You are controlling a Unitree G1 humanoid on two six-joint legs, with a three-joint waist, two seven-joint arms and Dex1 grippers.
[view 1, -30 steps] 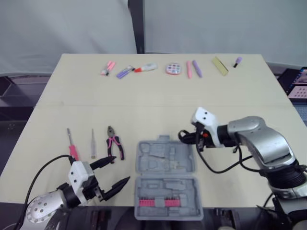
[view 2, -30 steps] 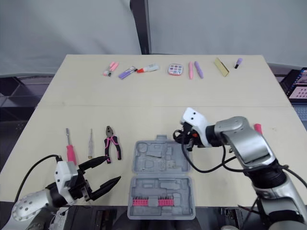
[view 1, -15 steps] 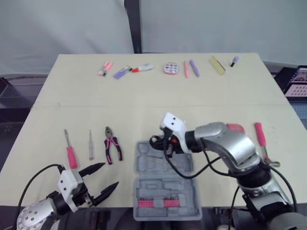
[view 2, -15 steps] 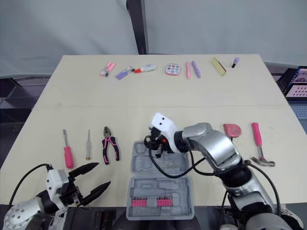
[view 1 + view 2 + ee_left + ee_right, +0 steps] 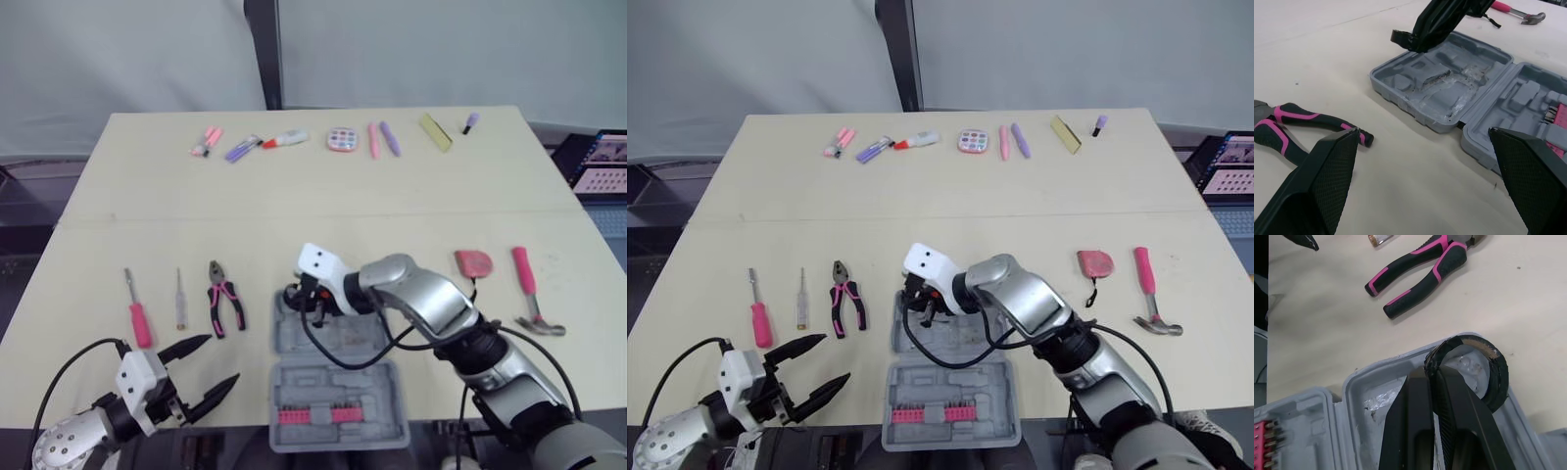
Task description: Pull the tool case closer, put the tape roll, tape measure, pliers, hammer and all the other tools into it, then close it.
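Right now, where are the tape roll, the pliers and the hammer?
tape roll [image 5: 1500, 377]: right wrist view, on the outer band of the black ring.
pliers [image 5: 841, 296]: right eye view, where the two handles meet.
hammer [image 5: 1144, 274]: right eye view, on the pink handle.

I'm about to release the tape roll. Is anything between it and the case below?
Nothing visible. The right gripper holds the tape roll over the far left corner of the open tool case, and the recess under it looks bare. The pliers lie on the table, apart from the case.
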